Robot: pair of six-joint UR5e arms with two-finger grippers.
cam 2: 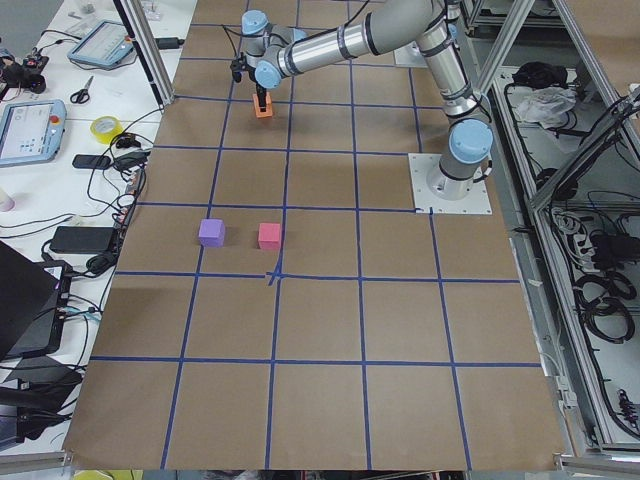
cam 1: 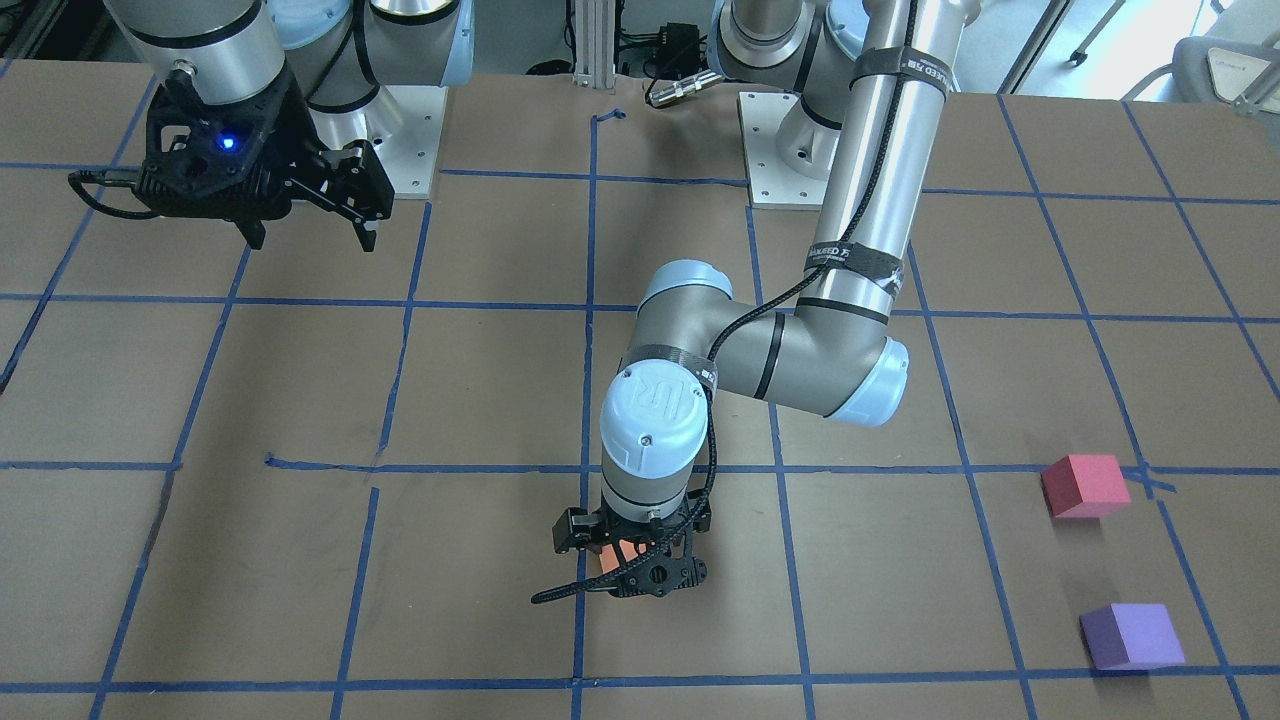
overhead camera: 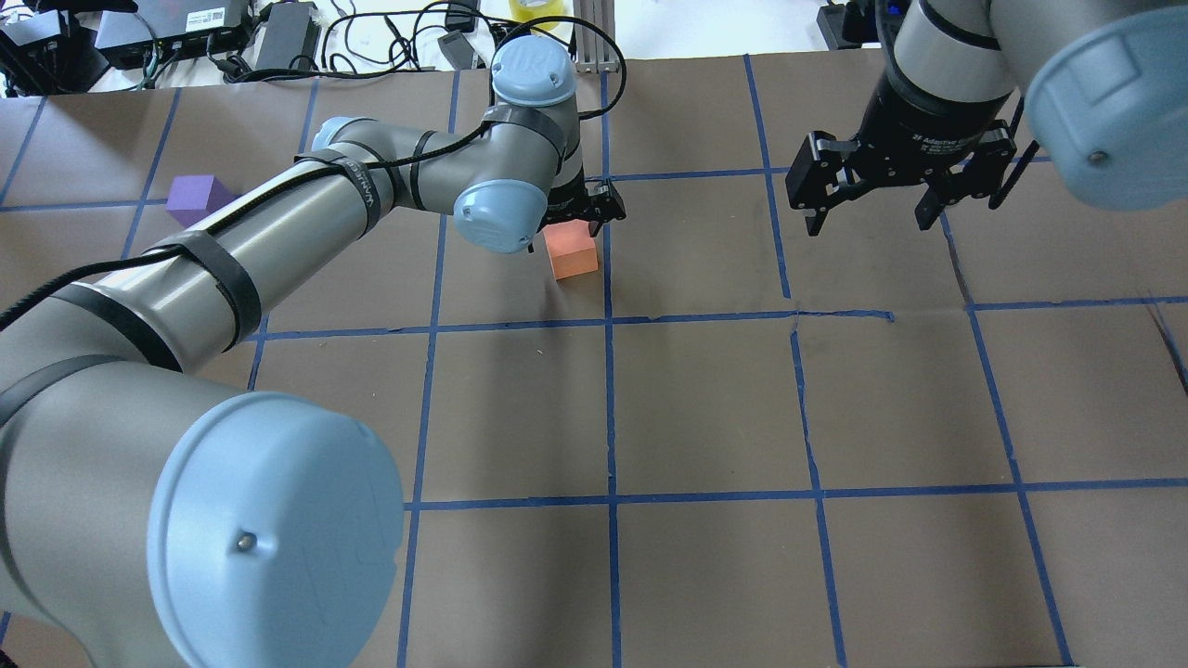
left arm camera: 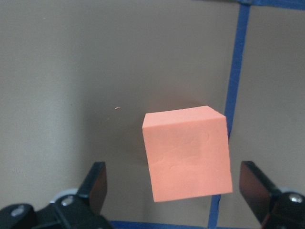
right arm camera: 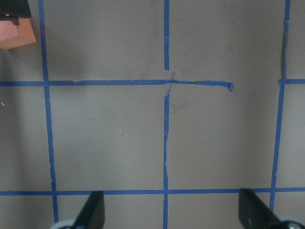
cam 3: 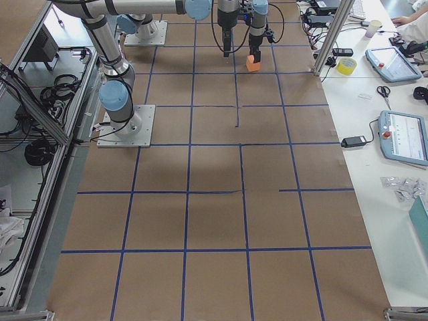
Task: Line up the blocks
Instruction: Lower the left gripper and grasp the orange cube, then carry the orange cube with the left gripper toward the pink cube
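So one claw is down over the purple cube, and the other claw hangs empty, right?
Not quite: the left claw is down over the orange cube, as the left wrist view shows; the purple cube sits off to the side. The right claw does hang empty.

The left arm (overhead camera: 278, 223) reaches far out from its base, forearm sloping down, elbow bent and wrist turned straight down over the orange block (overhead camera: 570, 250). The left gripper (left arm camera: 176, 186) points down with jaws spread wide, one finger on each side of the block, neither touching it. The right arm (overhead camera: 937, 83) is drawn in, well apart from the block on the robot's right. Its wrist is vertical. The right gripper (overhead camera: 870, 221) hangs raised, jaws wide apart, holding nothing.
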